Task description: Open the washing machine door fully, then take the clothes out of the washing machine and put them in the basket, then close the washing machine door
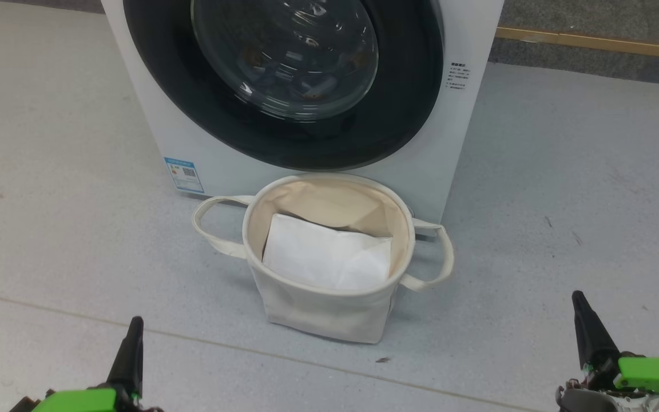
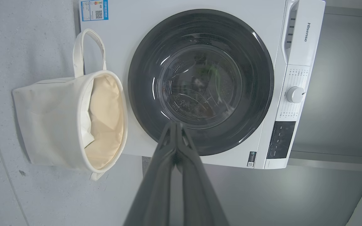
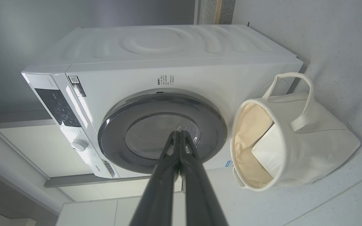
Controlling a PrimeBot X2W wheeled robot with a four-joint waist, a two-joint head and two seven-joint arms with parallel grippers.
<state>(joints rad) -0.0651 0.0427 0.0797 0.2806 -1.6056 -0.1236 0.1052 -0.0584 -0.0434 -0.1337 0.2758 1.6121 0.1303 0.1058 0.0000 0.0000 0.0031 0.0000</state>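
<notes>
A pale grey speckled floor (image 1: 49,229) with thin seam lines carries the washing machine (image 1: 221,166), white and boxy. The washing machine door (image 1: 284,57) sits shut against the front, its black rim glossy. Dim orange-brown patches (image 1: 315,91) show behind the glass, too faint to identify. "Hisense" (image 2: 307,32) reads along the drawer front, above a white dial (image 2: 295,94) and a dark control panel (image 2: 281,139). A blue-and-white label (image 1: 183,174) with a QR code sits on the lower front. The small printed text (image 1: 457,75) beside the door is too small to read. The basket (image 1: 318,312) stands just before the machine, below the door, with a folded white sheet (image 1: 329,257) inside. The left gripper (image 1: 134,326) and right gripper (image 1: 580,300) hang low and well apart. Each pair of fingers is pressed together and empty.
</notes>
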